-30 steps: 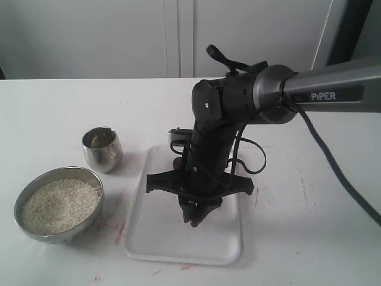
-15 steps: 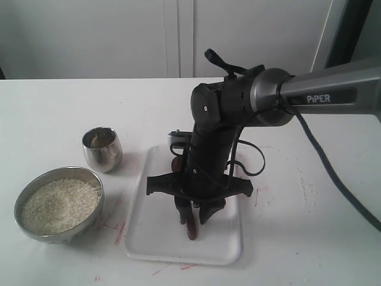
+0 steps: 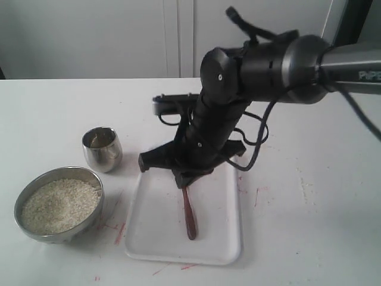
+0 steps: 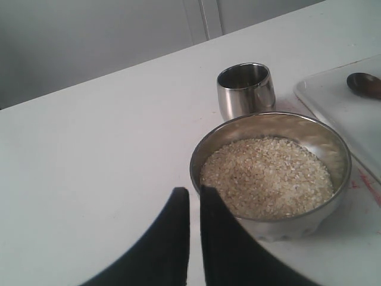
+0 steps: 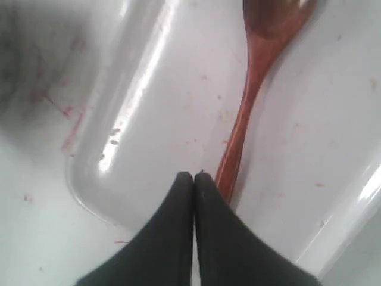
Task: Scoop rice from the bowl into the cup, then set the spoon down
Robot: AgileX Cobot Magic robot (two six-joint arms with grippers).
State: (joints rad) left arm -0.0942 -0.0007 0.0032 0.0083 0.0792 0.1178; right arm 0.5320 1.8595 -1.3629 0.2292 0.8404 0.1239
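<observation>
Jaws of the right gripper (image 5: 194,176) are clenched on nothing, just above the spoon (image 3: 189,215). It lies free on the tray (image 3: 149,238), long axis running near to far. The right arm is nearer.

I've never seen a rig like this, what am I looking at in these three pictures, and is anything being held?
It is a robot with two arms, each ending in a two-fingered gripper. One camera stands off the arms and shows the table; the other two sit on the wrists, looking past the left gripper and the right gripper. On the table stand a steel bowl of rice and a small cup; a wooden spoon lies in a white tray. Both grippers are empty, the right one shut and the left slightly open.
</observation>
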